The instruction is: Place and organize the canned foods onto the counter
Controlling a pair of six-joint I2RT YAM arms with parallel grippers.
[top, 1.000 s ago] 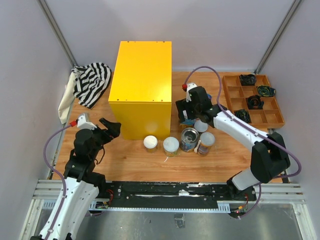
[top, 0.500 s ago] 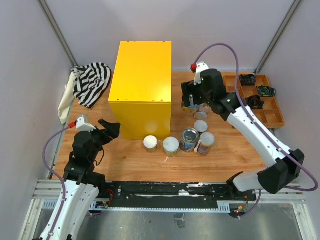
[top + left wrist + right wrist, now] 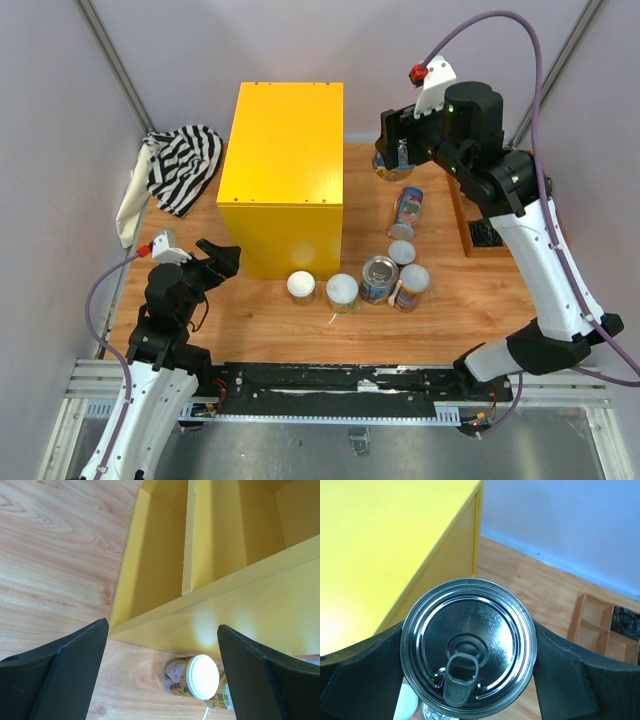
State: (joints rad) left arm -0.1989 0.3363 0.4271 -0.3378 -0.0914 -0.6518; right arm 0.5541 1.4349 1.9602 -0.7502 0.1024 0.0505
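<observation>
The right hand (image 3: 398,142) is up in the air, clenched across a silver-topped round metal can (image 3: 469,675). Its two black fingers (image 3: 365,680) press on opposite sides of the can wall, just under the rim. The can hangs beside the right edge of the big bright yellow rectangular box (image 3: 285,140), about level with its flat top and not yet over it.

From where I stand the can looks stiff and smooth. The wall will not give under a squeeze, but it could slide in the pads if the grip is light. I'd guess it has some weight, though I cannot tell whether it is full. The pull-tab lid is no place to hold; the straight side wall, taken across its full width as now, seems the sound choice. It should go down flat on its base so it does not tip or roll.

The left hand (image 3: 215,258) sits low near the box's front left corner, released and holding nothing. On the wooden desk (image 3: 260,320) in front of the box stand the other cans (image 3: 342,290), some with white lids, and a tall blue-labelled can (image 3: 408,208) lies on its side a little apart behind them.
</observation>
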